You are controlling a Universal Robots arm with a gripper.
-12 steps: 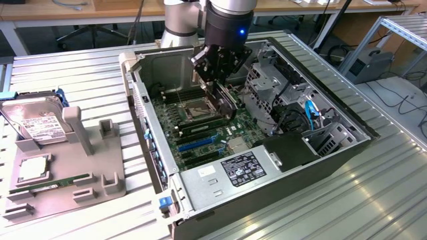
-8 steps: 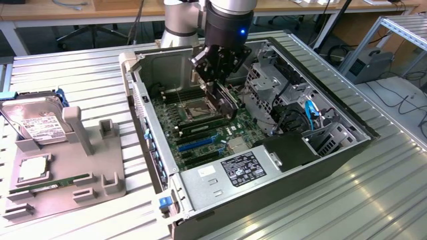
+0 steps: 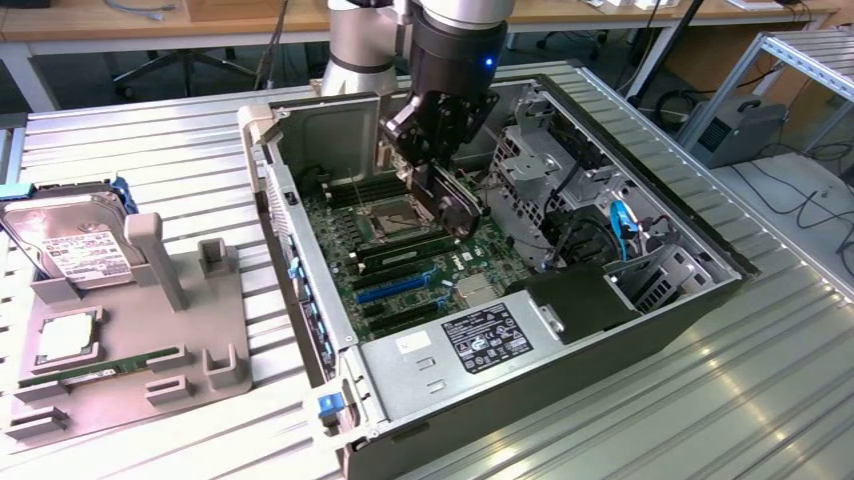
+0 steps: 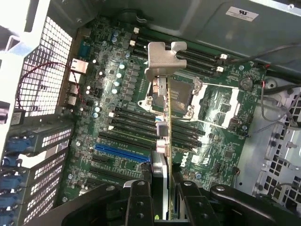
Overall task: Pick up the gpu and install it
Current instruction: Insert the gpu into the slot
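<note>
The gpu (image 3: 454, 208), a thin dark card, hangs tilted above the green motherboard (image 3: 400, 270) inside the open computer case (image 3: 561, 390). My gripper (image 3: 430, 160) is shut on its upper part. In the wrist view the gpu (image 4: 162, 117) shows edge-on, its silvery end bracket (image 4: 162, 59) at the far end. There my gripper (image 4: 162, 197) clamps the card from both sides over the processor socket (image 4: 181, 96). A long blue card slot (image 4: 123, 149) lies off to one side of the card, apart from it. This blue slot (image 3: 387, 287) sits nearer the case's rear in the exterior view.
A grey holder tray (image 3: 174, 370) at the exterior view's left carries a hard drive (image 3: 74, 250), a processor chip (image 3: 67, 340) and a green memory stick (image 3: 100, 368). Inside the case, a metal drive cage (image 3: 534, 170), blue cables (image 3: 621, 225) and the power supply (image 3: 467, 345) crowd the board.
</note>
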